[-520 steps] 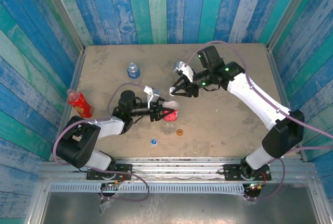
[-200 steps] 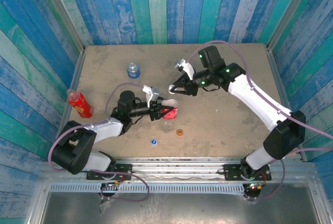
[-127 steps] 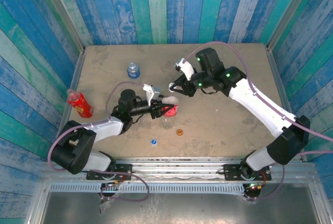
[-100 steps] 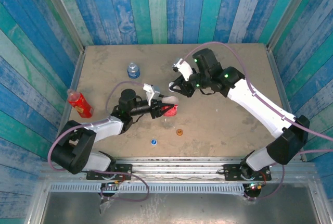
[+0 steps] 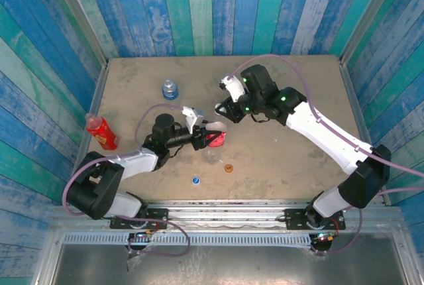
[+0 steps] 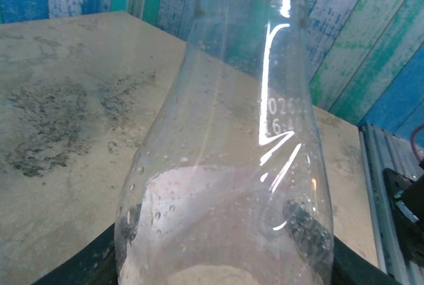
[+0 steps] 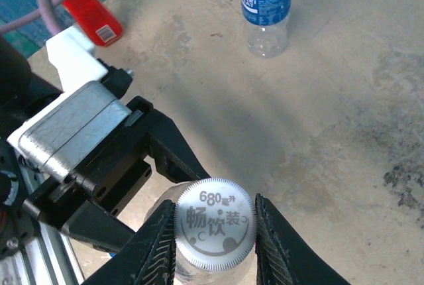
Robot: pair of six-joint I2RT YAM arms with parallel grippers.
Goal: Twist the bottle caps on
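Clamping the red-label bottle [image 5: 215, 140] high on its body, the left claw [image 5: 204, 140] is closed on it from the side. The left wrist view shows its dark fingers [image 6: 86, 262] against the clear wall [image 6: 225, 166], with the mouth left free at the top. That hold looks meant to stop the bottle turning while a cap is twisted on. Whether the base rests on the counter [image 5: 285, 86] I cannot tell.

The right claw [image 7: 215, 245] reaches in from above, its two fingers pinched on the ribbed rim of the white cap [image 7: 215, 224], printed face up. The cap sits directly over the bottle's neck and hides it. It is on the mouth or just over it, and whether the thread has caught cannot be told. Gripping by the rim leaves the underside open to meet the neck and lines the wrist's roll with the bottle's axis — so the step in hand is, I judge, seating and turning this first cap.

The rest waits. The blue cap [image 5: 196, 180] and orange cap [image 5: 229, 168] lie loose on the counter toward the front edge, near each other and well apart from the other bottles. The blue-label bottle [image 5: 170, 89] stands toward the back left, and the red bottle [image 5: 101, 131] is by the left wall — both out of the arms' way. With two caps loose, most of the task looks yet to be done. The likely risk now is a cap set down crooked, which would cross the thread or skid off when turned.
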